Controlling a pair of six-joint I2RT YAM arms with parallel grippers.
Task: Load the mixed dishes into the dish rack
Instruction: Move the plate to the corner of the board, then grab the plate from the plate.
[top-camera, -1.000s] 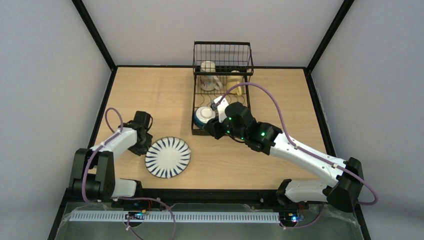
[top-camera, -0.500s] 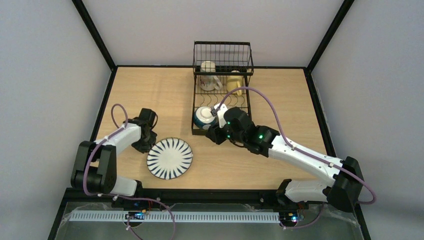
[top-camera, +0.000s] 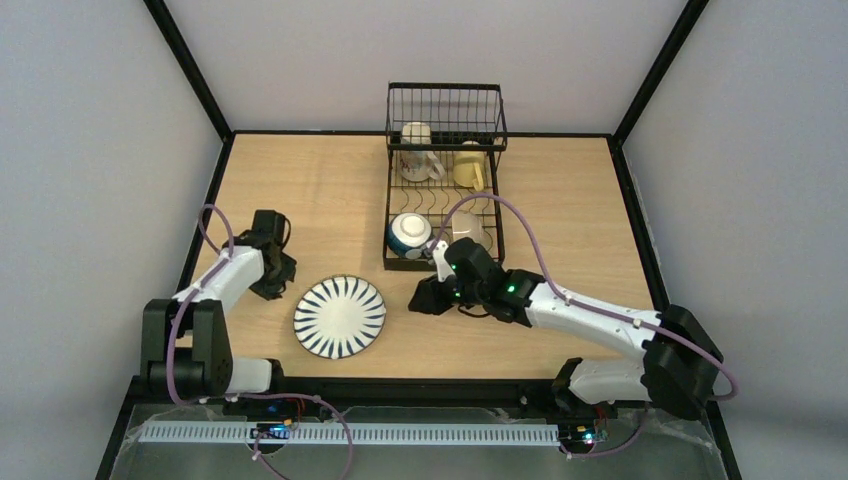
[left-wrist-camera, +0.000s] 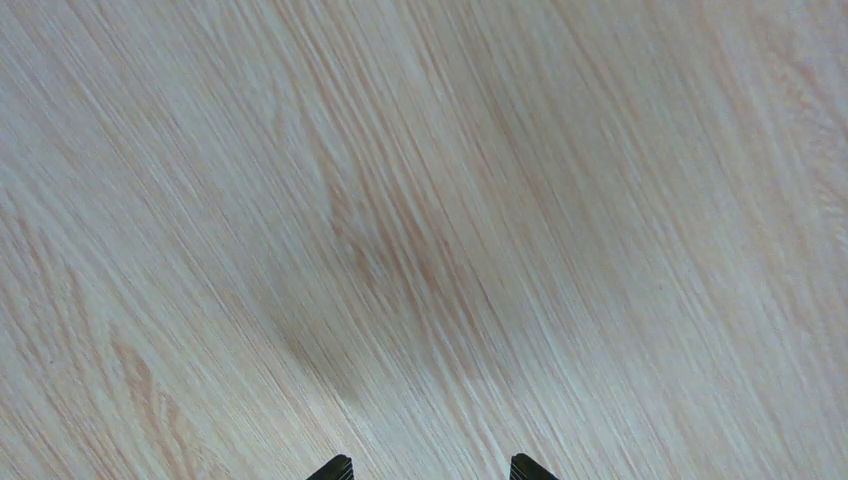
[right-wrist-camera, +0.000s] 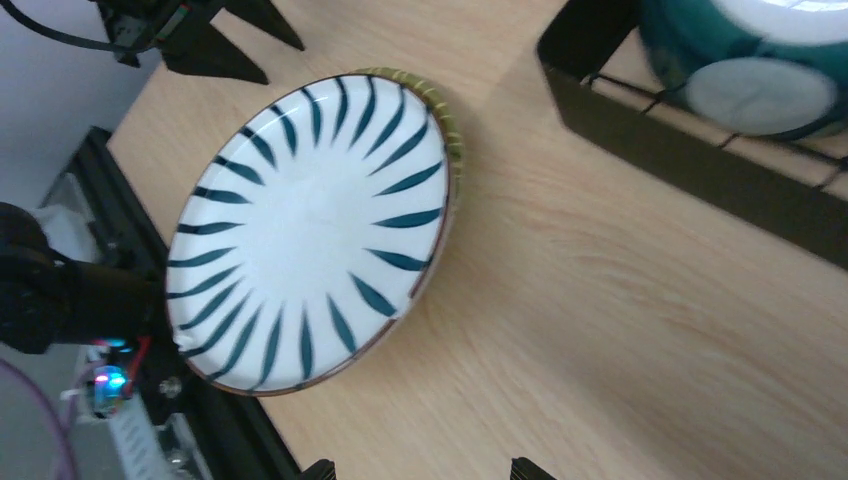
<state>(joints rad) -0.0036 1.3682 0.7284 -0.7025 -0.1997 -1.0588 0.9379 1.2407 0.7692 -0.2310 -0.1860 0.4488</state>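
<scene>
The black wire dish rack (top-camera: 445, 120) stands at the back middle. It holds a beige mug (top-camera: 415, 160), a yellow mug (top-camera: 470, 170), a blue-outside bowl (top-camera: 408, 234) and a cream bowl (top-camera: 472, 230). The white plate with dark stripes (top-camera: 339, 316) lies on the table near the front. In the right wrist view the plate (right-wrist-camera: 310, 230) lies on a yellow-green rim (right-wrist-camera: 445, 110). My right gripper (top-camera: 420, 300) is open and empty, low over the table to the right of the plate. My left gripper (top-camera: 270, 285) is open and empty over bare wood to the left of the plate.
The right wrist view shows the rack's black base edge (right-wrist-camera: 700, 170) and the blue bowl (right-wrist-camera: 740, 70) at top right. The table's black front rail (top-camera: 420, 385) runs close by the plate. Black frame posts stand at the back corners.
My right gripper has drawn back out of the rack, toward the front, and the cream bowl now shows in the rack. My left gripper has moved left, away from the plate.
</scene>
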